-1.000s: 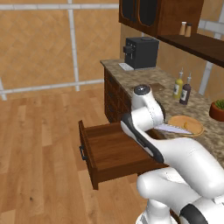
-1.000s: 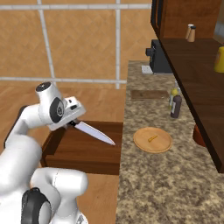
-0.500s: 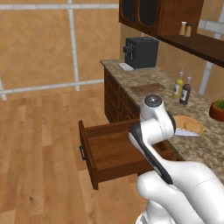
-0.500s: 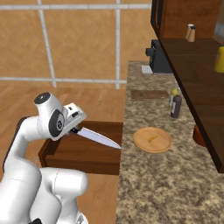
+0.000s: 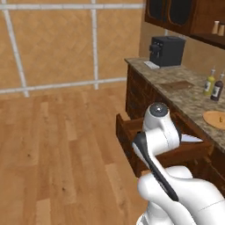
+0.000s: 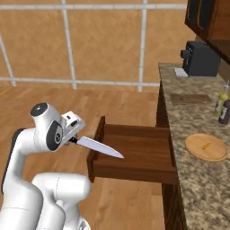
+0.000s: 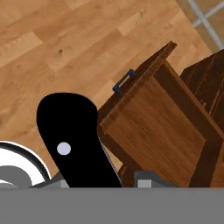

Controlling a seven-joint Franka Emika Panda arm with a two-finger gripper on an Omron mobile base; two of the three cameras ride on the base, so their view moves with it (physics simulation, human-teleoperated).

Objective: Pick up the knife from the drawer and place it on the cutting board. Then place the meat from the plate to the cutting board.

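Above the open drawer (image 6: 134, 150), the gripper (image 6: 72, 135) is clamped on the knife (image 6: 96, 147) by its black handle, blade pointing out over the drawer so it clears the wood. Farther along the tabletop (image 6: 204, 188) wait the cutting board (image 6: 191, 99) and the plate (image 6: 206, 147) holding the meat (image 6: 206, 145).

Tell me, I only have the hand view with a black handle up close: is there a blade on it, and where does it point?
Observer: Yes. In the right base view the tool holds the knife, its silver blade slanting down over the open drawer.
Operator: Is the board in sight?
Observer: The cutting board lies on the counter near the black appliance, nothing on it.
Operator: And the meat?
Observer: It sits on the plate, nearer the robot than the board.
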